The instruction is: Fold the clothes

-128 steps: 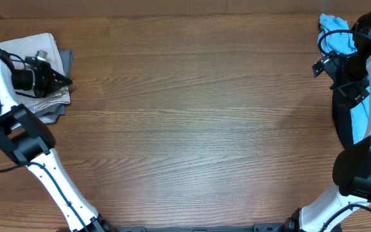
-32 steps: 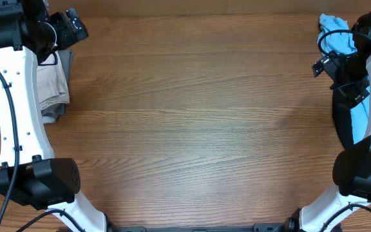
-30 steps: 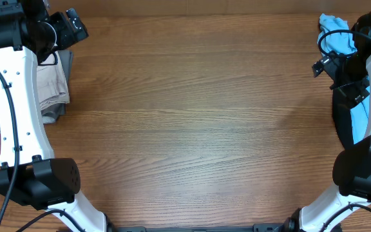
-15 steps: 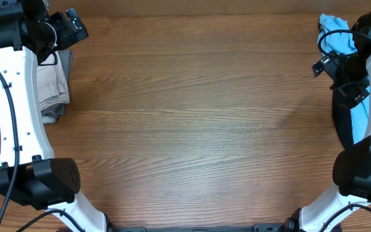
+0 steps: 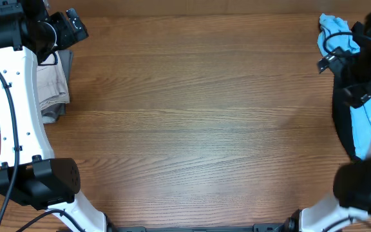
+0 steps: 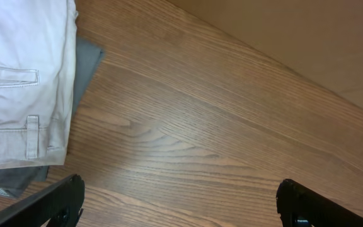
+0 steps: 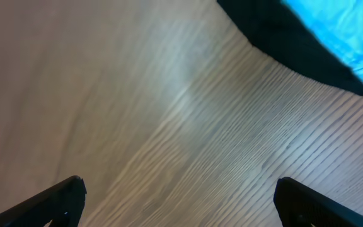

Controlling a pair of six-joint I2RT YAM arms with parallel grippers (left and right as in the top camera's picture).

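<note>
The clothes, pale beige shorts (image 5: 51, 78), lie folded at the table's left edge on top of a grey garment (image 5: 55, 113). In the left wrist view the shorts (image 6: 17, 75) show a welt pocket and a belt loop, with the grey garment (image 6: 88, 60) sticking out beneath. My left gripper (image 5: 75, 28) hangs beyond the back corner of the pile, open (image 6: 181, 208), with only bare wood between its fingers. My right gripper (image 7: 183, 205) is open over bare wood too, its view blurred.
A bright blue cloth (image 5: 337, 36) and a black cloth (image 5: 344, 122) lie at the right edge under my right arm (image 5: 369, 48); they show again as blue cloth (image 7: 348, 31) and black cloth (image 7: 276, 38). The wooden table (image 5: 198, 129) spreads between the arms.
Over four seconds my left gripper left the folded shorts and rose to the back left corner, then held still. My right arm has just shifted slightly and blurs.
</note>
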